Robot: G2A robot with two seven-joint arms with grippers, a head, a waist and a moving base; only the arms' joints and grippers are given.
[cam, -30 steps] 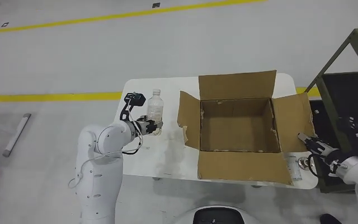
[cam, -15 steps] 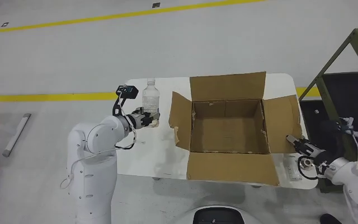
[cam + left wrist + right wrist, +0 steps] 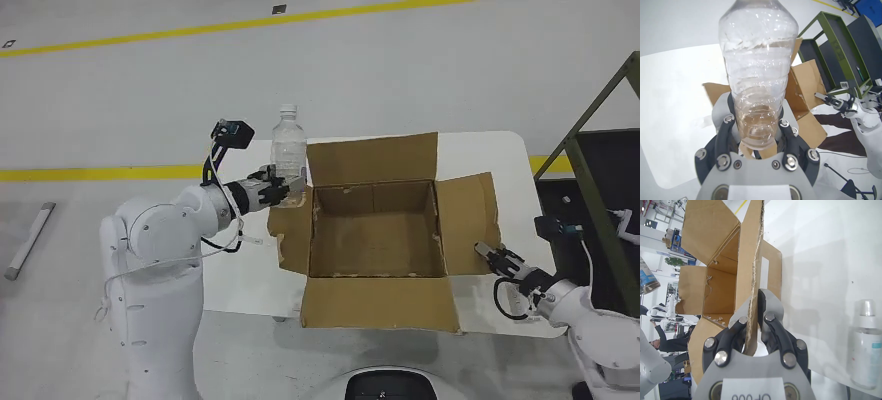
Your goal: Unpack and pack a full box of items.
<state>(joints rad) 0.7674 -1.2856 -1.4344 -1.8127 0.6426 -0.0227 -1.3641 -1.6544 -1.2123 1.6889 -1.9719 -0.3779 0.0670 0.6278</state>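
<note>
An open, empty cardboard box (image 3: 375, 230) stands on the white table (image 3: 480, 150). My left gripper (image 3: 275, 188) is shut on the base of a clear plastic bottle (image 3: 288, 140), held upright in the air at the box's left flap. In the left wrist view the bottle (image 3: 757, 72) stands between the fingers (image 3: 724, 132). My right gripper (image 3: 490, 254) is shut on the edge of the box's right flap (image 3: 468, 225). The right wrist view has the torn flap edge (image 3: 753, 291) pinched in my right gripper (image 3: 753, 308).
A white bottle with a clear cap (image 3: 865, 345) lies on the table beside the right gripper. A green metal rack (image 3: 600, 130) stands just past the table's right end. Bare table lies to the left of the box.
The box has slid left across the table with the right gripper on its flap. The left gripper has lifted the bottle off the table and carried it toward the box's left flap.
</note>
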